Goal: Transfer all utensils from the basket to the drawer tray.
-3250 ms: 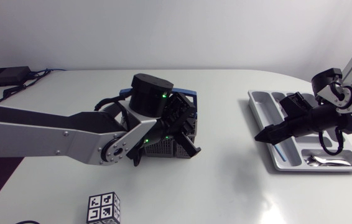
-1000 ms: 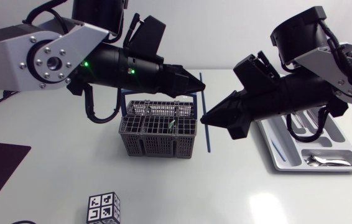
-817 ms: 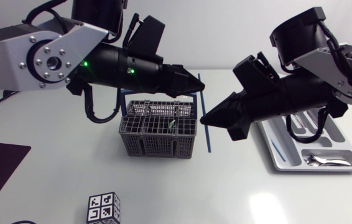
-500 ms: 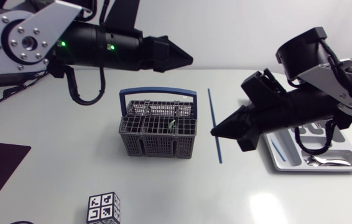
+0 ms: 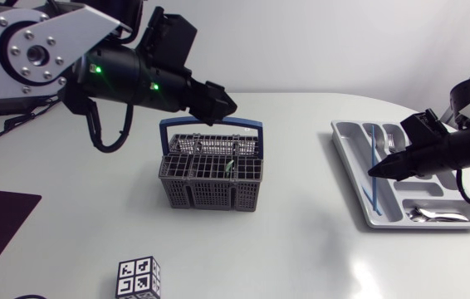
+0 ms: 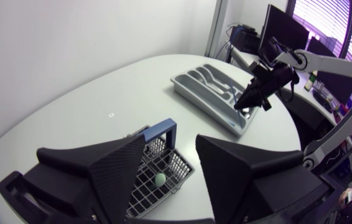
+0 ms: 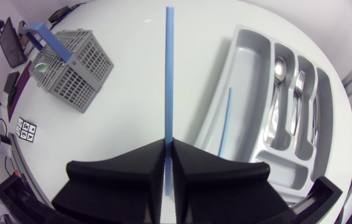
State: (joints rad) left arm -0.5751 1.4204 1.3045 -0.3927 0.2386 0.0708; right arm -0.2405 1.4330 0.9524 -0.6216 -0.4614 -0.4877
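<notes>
White desk [image 5: 301,249]. Left end effector [image 5: 218,101] spread wide and empty, above the grey mesh basket with blue handle [image 5: 210,178]; a pale green item [image 6: 159,179] remains inside. Right end effector [image 7: 168,144] pinches a long thin blue stick [image 7: 166,74], carried from mid-desk to over the grey plastic drawer tray [image 5: 347,178] within half a second; release likely next

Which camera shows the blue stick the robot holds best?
Right wrist view: the blue stick runs full-length from the right gripper. Head view shows a thin line over the tray; left wrist view, nothing clear.
</notes>
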